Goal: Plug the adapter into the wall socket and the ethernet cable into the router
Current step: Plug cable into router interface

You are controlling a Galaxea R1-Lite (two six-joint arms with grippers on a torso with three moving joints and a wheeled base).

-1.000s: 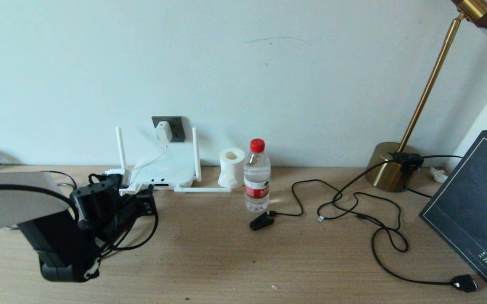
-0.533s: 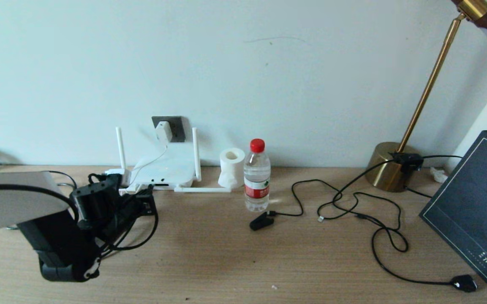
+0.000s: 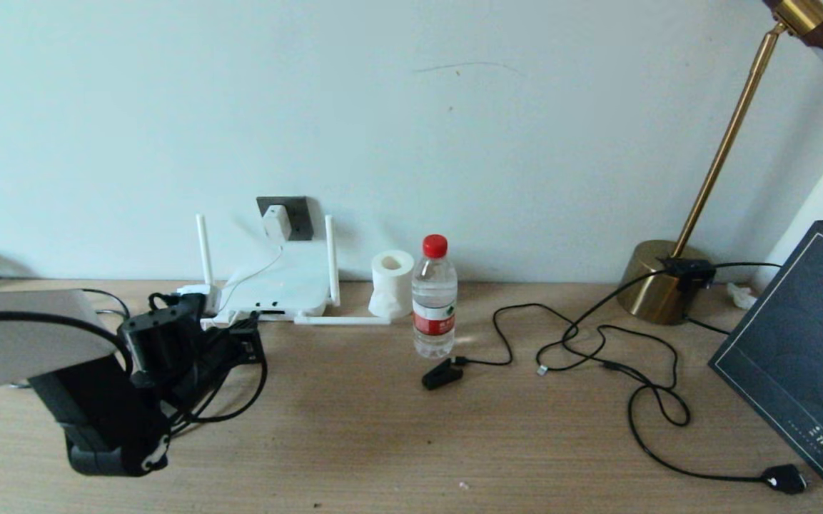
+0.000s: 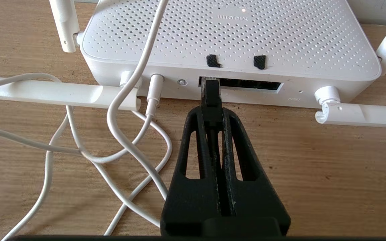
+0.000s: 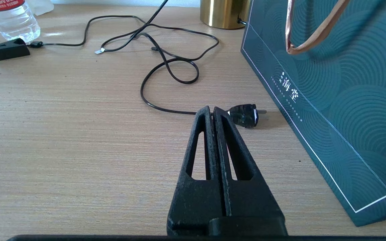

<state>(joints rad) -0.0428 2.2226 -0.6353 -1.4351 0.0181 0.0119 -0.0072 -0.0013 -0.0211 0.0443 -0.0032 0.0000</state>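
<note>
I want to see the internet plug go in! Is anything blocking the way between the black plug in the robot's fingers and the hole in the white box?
Nothing visible blocks it. The left gripper is shut on the ethernet cable, whose tip is already at the left end of the router's port slot. The white cords lie off to one side.

Soft, even daylight with a cool bluish tint on the wall (image 3: 454,128), faint diffuse shadows behind the water bottle (image 3: 434,300) and lamp base (image 3: 657,282), small glare patch on the desk (image 3: 382,428) beside the bottle, wrist views sharp, warmer-toned.
</note>
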